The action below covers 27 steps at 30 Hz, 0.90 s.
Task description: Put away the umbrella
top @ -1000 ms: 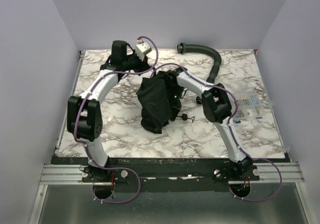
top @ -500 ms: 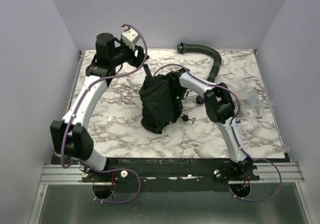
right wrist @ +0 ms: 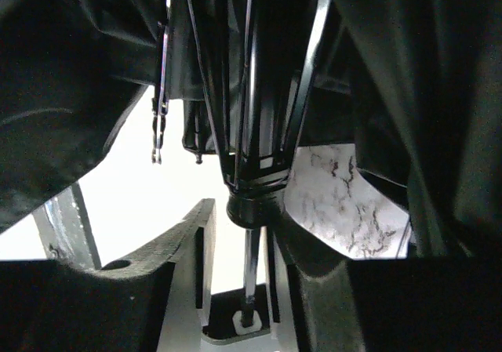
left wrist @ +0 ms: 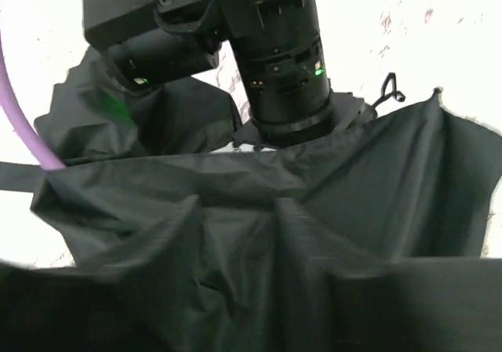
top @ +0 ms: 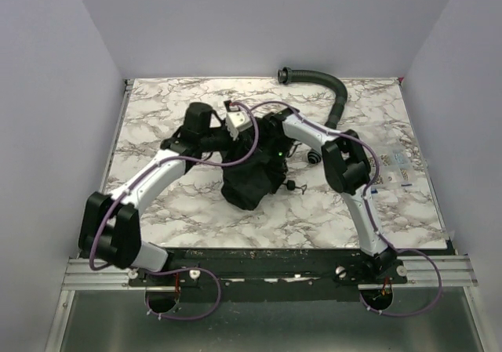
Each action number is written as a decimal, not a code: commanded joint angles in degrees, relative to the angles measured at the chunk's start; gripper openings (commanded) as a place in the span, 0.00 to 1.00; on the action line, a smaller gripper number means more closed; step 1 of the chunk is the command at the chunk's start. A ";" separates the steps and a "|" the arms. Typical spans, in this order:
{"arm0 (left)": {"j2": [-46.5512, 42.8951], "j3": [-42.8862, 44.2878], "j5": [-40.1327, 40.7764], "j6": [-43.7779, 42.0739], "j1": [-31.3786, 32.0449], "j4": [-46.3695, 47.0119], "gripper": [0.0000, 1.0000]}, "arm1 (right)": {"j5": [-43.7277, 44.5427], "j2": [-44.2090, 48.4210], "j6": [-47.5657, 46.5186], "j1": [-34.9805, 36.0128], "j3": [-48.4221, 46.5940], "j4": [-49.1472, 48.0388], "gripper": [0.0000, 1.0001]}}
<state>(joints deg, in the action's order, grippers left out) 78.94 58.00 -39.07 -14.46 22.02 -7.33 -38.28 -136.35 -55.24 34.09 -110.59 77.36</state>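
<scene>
The umbrella (top: 249,181) is a crumpled black fabric bundle standing mid-table. My right gripper (top: 271,135) is inside it. In the right wrist view its jaws (right wrist: 239,211) close around the thin metal shaft (right wrist: 249,277), just under the black runner (right wrist: 251,203), with ribs and canopy hanging above. My left gripper (top: 238,135) is up at the canopy's top left. In the left wrist view black fabric (left wrist: 259,234) fills the lower half. The left fingers (left wrist: 423,305) show dimly, partly open, tips near the middle, with cloth between them. The right arm's wrist (left wrist: 274,62) is beyond.
A black ribbed hose (top: 328,81) curves along the back right of the marble table (top: 157,109). Small flat packets (top: 392,170) lie at the right edge. The umbrella's strap end (top: 293,185) lies on the table right of the bundle. Purple walls enclose three sides.
My left arm moved across from the back left to over the umbrella's top. The fabric bundle looks pressed lower. The right arm has stayed put.
</scene>
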 commanded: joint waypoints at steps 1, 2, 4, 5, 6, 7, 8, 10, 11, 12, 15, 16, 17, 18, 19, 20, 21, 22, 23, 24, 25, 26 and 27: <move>10.17 7.03 10.46 -11.14 1.27 -8.36 0.29 | 2.13 -2.14 -3.48 -0.53 2.36 -4.45 0.35; 12.00 8.09 11.44 -11.43 1.36 -9.27 0.22 | 1.75 -2.15 -3.94 -0.64 2.46 -4.12 0.35; 14.97 10.34 13.12 -12.83 2.42 -12.09 0.10 | 0.66 -1.95 -4.22 -1.40 2.65 -3.93 0.35; 16.32 11.10 14.34 -13.83 3.13 -13.26 0.06 | 0.05 -1.88 -4.53 -1.90 2.60 -3.67 0.36; 17.14 11.76 15.49 -14.49 4.04 -14.39 0.00 | -0.39 -1.83 -5.15 -2.12 2.57 -3.28 0.37; 18.12 12.37 16.20 -14.65 4.36 -15.39 0.00 | -0.79 -1.61 -5.58 -2.35 2.51 -2.96 0.38; 18.91 13.14 16.47 -14.44 4.58 -16.76 0.00 | -1.14 -1.32 -5.73 -2.44 2.65 -2.84 0.38; 19.35 13.46 17.33 -13.49 4.61 -17.88 0.00 | -1.64 -0.52 -5.97 -2.54 2.57 -2.67 0.42; 19.17 13.33 17.56 -13.21 4.61 -18.12 0.00 | -1.86 -0.08 -5.96 -2.54 2.57 -2.74 0.44; 18.58 12.91 17.81 -12.64 4.61 -17.93 0.00 | -1.91 0.19 -5.93 -2.58 2.55 -2.92 0.46; 14.76 11.77 17.79 -8.35 4.16 -14.26 0.19 | -1.57 0.03 -5.41 -2.56 2.83 -3.92 0.47; 12.64 11.92 16.37 -6.57 3.75 -13.30 0.26 | -1.38 -0.27 -5.24 -2.49 2.92 -4.09 0.47; 10.88 12.12 14.70 -5.02 3.33 -11.80 0.32 | -1.29 -0.59 -5.08 -2.56 3.04 -4.21 0.47; 8.52 12.18 13.59 -3.36 3.04 -10.26 0.45 | -1.19 -0.91 -4.82 -2.53 3.30 -4.54 0.50; 6.66 12.25 12.29 -2.29 2.94 -8.21 0.53 | -1.18 -1.09 -4.72 -2.58 3.48 -4.71 0.50; 4.63 12.42 10.82 -1.19 2.81 -6.56 0.60 | -1.10 -1.18 -4.57 -2.53 3.74 -4.99 0.50; 2.95 12.91 8.75 -0.11 2.64 -5.46 0.63 | -0.97 -1.09 -4.45 -2.49 3.86 -5.28 0.50; 1.71 13.37 7.34 1.13 2.39 -4.25 0.64 | -0.94 -1.11 -4.27 -2.55 4.04 -5.46 0.50; 0.44 13.73 5.48 2.33 2.26 -3.38 0.64 | -0.85 -1.07 -4.27 -2.53 3.97 -5.51 0.51; -0.71 13.68 3.80 3.34 2.02 -2.08 0.65 | -0.89 -1.02 -4.26 -2.55 3.98 -5.61 0.51; -2.17 13.12 2.73 4.30 1.78 -0.95 0.65 | -0.92 -0.93 -4.24 -2.54 3.97 -5.59 0.51; -3.25 12.53 2.03 4.52 1.51 -0.44 0.65 | -1.00 -0.86 -4.25 -2.56 4.04 -5.59 0.51; -4.31 11.68 1.60 4.42 1.18 -0.75 0.65 | -1.07 -0.76 -4.30 -2.53 4.06 -5.62 0.51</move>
<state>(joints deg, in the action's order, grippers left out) 79.68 70.70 -30.96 -14.66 23.92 -12.36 -42.63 -136.05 -56.05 31.83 -108.36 79.35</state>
